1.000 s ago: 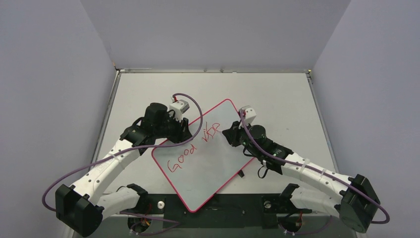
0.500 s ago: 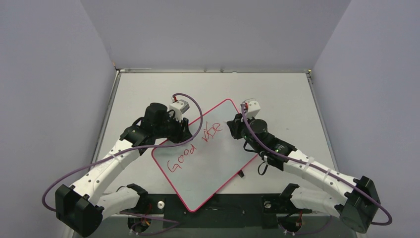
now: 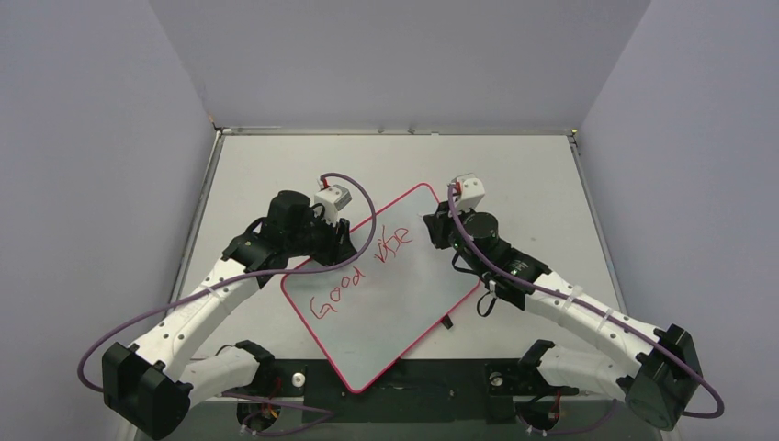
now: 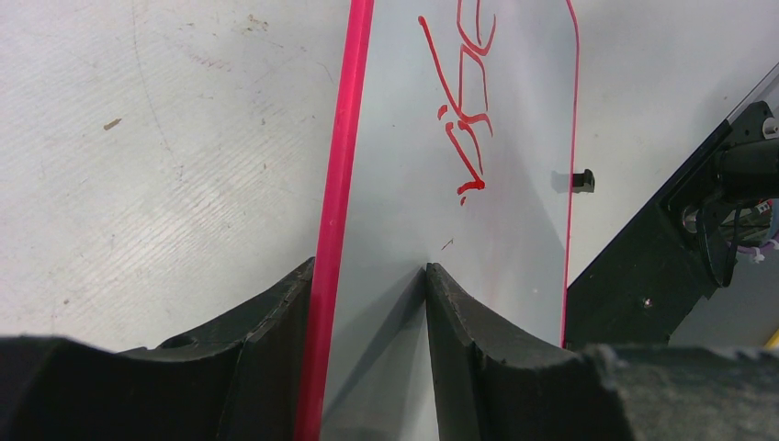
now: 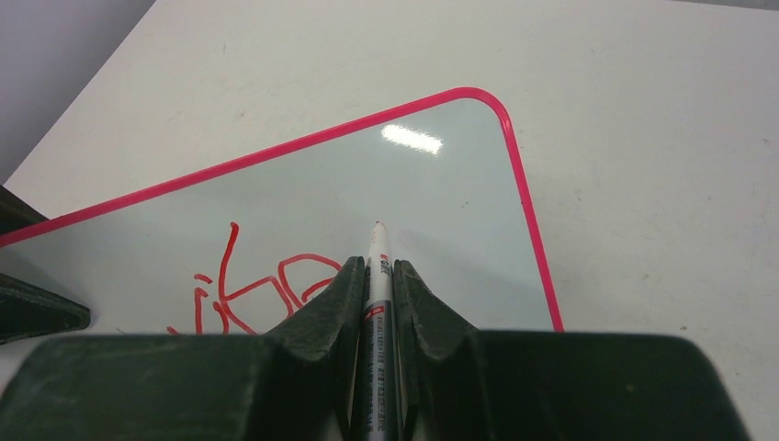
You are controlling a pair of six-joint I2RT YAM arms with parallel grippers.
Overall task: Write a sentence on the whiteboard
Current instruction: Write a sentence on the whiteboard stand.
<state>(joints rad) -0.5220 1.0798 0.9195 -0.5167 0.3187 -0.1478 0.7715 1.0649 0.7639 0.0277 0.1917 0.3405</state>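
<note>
while right gripper (image 5: 378, 265) pinches marker (image 5: 378, 243), over whiteboard (image 5: 450, 197)

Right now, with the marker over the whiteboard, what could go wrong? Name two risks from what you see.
The left tool straddles the whiteboard at its pink edge, holding it up, but the board might slide under writing pressure. The marker in the right tool points near the far corner, so the sentence may run out of room.

Your pale grey table (image 3: 524, 175): whiteboard (image 3: 395, 312) is held up over mid-table by left gripper, skewed, near corner over black strip (image 3: 432, 390) at near edge.
</note>
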